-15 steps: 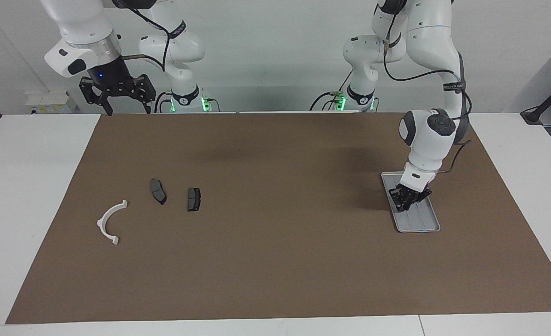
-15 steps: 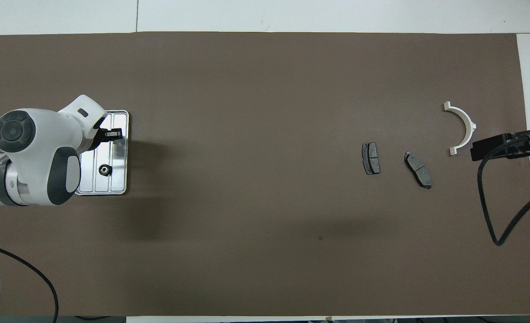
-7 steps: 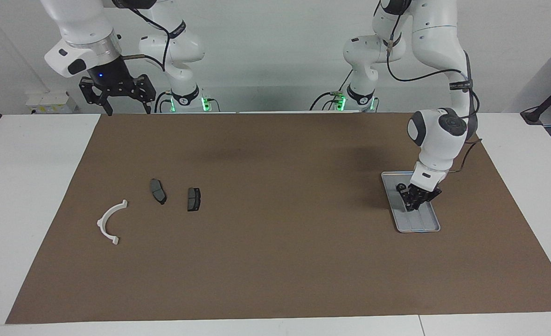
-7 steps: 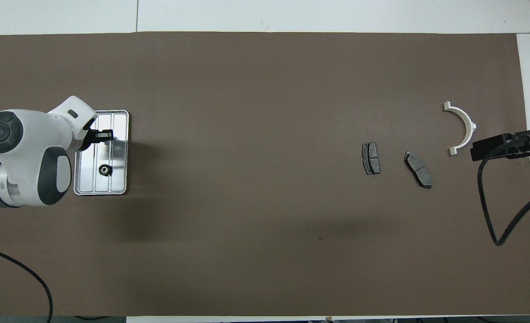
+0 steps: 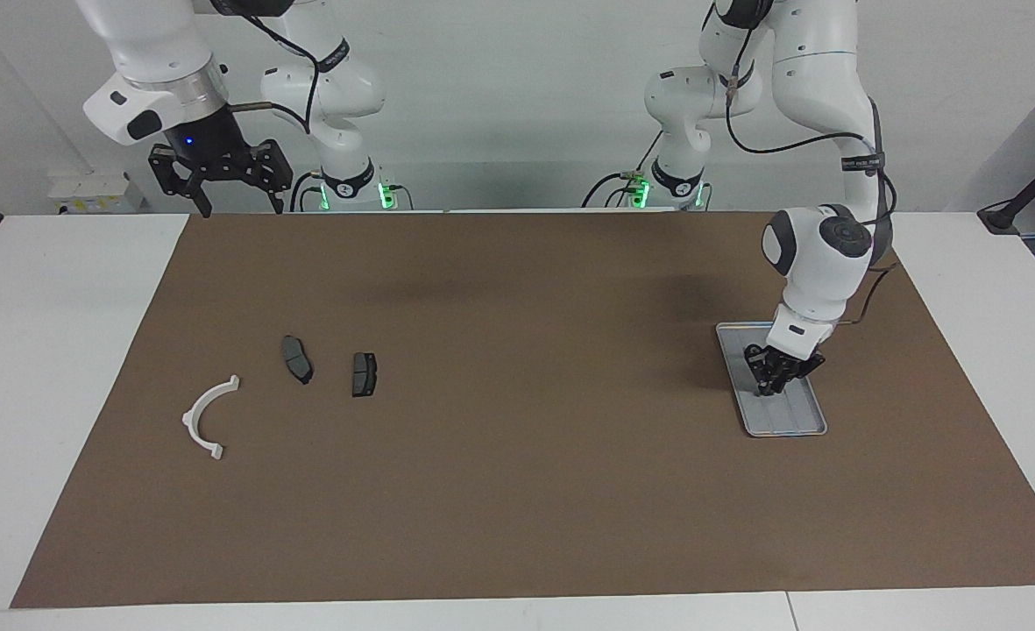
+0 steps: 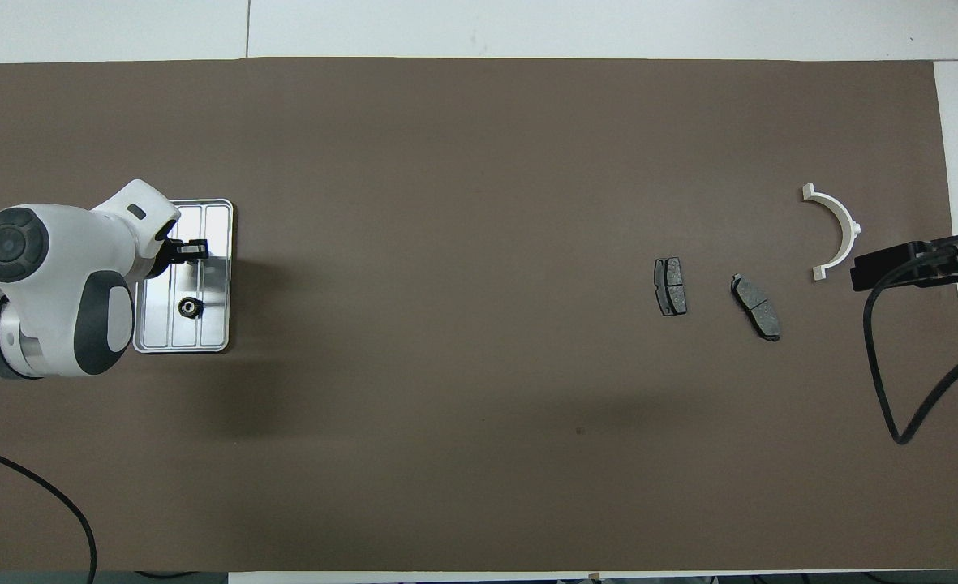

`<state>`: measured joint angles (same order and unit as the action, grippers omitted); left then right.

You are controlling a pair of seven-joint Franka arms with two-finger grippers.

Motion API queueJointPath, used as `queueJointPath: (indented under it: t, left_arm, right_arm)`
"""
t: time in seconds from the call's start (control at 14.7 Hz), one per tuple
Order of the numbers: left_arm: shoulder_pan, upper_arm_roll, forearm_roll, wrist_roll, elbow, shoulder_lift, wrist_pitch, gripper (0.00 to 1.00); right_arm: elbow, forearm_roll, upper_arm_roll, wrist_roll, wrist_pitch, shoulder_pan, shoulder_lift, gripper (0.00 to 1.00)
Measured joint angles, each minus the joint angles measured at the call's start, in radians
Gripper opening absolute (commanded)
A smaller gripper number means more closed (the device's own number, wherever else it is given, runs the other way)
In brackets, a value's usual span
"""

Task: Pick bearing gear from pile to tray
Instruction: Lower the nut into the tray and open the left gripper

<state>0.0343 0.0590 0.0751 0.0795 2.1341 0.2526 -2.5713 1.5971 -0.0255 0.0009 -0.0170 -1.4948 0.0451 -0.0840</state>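
Note:
The silver tray (image 5: 793, 419) (image 6: 215, 219) lies on the brown mat toward the left arm's end of the table. A small black round bearing gear (image 6: 191, 307) (image 5: 752, 352) rests on its floor, in the part nearer to the robots. My left gripper (image 5: 769, 386) (image 6: 193, 250) is low over the middle of the tray, closed on something small. The pile lies toward the right arm's end: a white arc (image 5: 206, 416) (image 6: 839, 231) and two dark brake pads (image 5: 296, 358) (image 5: 364, 374). My right gripper (image 5: 237, 208) (image 6: 884, 266) waits open, high over the mat's edge.
A brown mat (image 5: 517, 491) covers most of the white table. A black cable (image 6: 892, 381) hangs from the right arm over the mat's edge.
My left wrist and gripper have shifted slightly over the tray toward the left arm's end, uncovering the gear in the facing view. The gear, the pile and the right arm have stayed put.

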Motion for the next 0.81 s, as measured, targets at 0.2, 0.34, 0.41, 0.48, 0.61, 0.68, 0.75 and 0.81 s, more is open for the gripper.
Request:
queueJointPath:
  t: [0.2, 0.34, 0.41, 0.48, 0.61, 0.68, 0.75, 0.81]
  left_arm:
    - [0.000, 0.000, 0.000, 0.000, 0.001, 0.000, -0.002, 0.00]
    - [0.000, 0.000, 0.000, 0.000, 0.004, 0.000, -0.002, 0.28]
    - [0.000, 0.000, 0.000, 0.000, 0.006, 0.000, -0.002, 0.40]
    - [0.000, 0.000, 0.000, 0.000, 0.006, 0.000, -0.003, 0.44]
    - [0.000, 0.000, 0.000, 0.000, 0.006, 0.000, -0.003, 0.66]
    - [0.000, 0.000, 0.000, 0.000, 0.007, 0.000, -0.003, 0.73]
    - [0.000, 0.000, 0.000, 0.000, 0.006, 0.000, -0.003, 0.77]
    - [0.000, 0.000, 0.000, 0.000, 0.006, 0.000, -0.003, 0.77]
  right_arm:
    - [0.000, 0.000, 0.000, 0.000, 0.000, 0.000, 0.000, 1.00]
    - [0.000, 0.000, 0.000, 0.000, 0.000, 0.000, 0.000, 1.00]
    - [0.000, 0.000, 0.000, 0.000, 0.000, 0.000, 0.000, 1.00]
    - [0.000, 0.000, 0.000, 0.000, 0.000, 0.000, 0.000, 1.00]
    - [0.000, 0.000, 0.000, 0.000, 0.000, 0.000, 0.000, 1.00]
    - [0.000, 0.000, 0.000, 0.000, 0.000, 0.000, 0.000, 1.00]
    - [0.000, 0.000, 0.000, 0.000, 0.000, 0.000, 0.000, 1.00]
    - [0.000, 0.000, 0.000, 0.000, 0.000, 0.000, 0.000, 1.00]
